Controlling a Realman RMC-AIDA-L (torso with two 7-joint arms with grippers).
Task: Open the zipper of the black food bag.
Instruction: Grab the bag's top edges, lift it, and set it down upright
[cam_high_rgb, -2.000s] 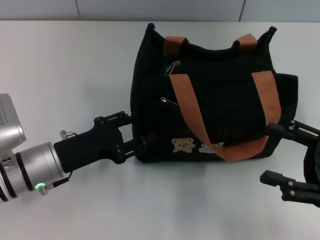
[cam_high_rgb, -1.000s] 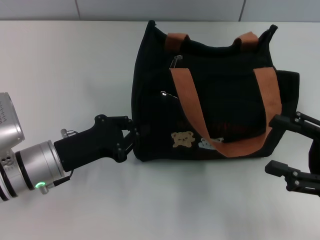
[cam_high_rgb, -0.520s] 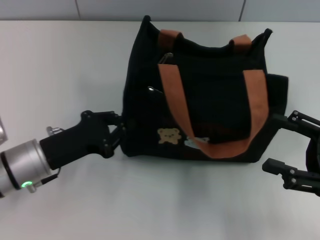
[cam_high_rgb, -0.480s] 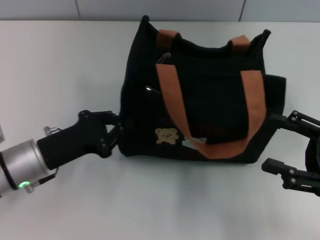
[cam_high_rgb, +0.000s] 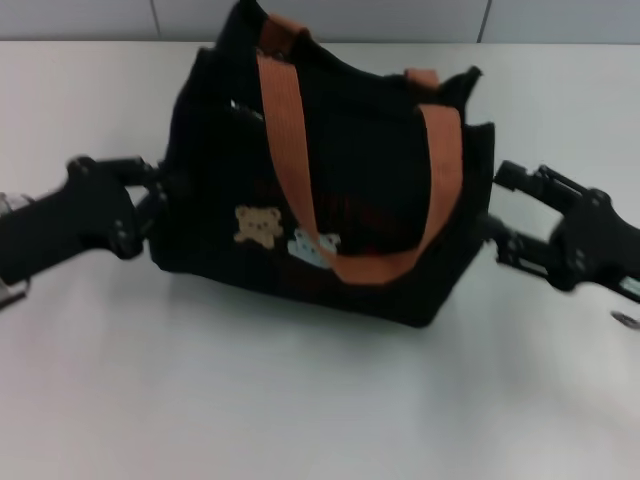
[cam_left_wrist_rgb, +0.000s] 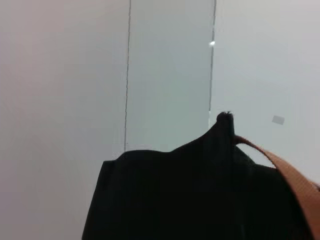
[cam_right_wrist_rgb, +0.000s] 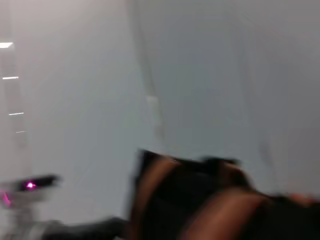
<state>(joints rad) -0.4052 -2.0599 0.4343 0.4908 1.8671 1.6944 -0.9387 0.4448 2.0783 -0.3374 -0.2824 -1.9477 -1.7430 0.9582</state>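
Our left gripper (cam_high_rgb: 152, 195) clamps the black food bag (cam_high_rgb: 330, 200); our right gripper (cam_high_rgb: 495, 215), spread open, flanks its opposite end.

Even, bright light falls from overhead onto the pale tabletop (cam_high_rgb: 300, 400), leaving only a faint shadow under the black food bag (cam_high_rgb: 330, 190). The head view is softly motion-blurred; the right wrist view is heavily smeared; the left wrist view is sharper.
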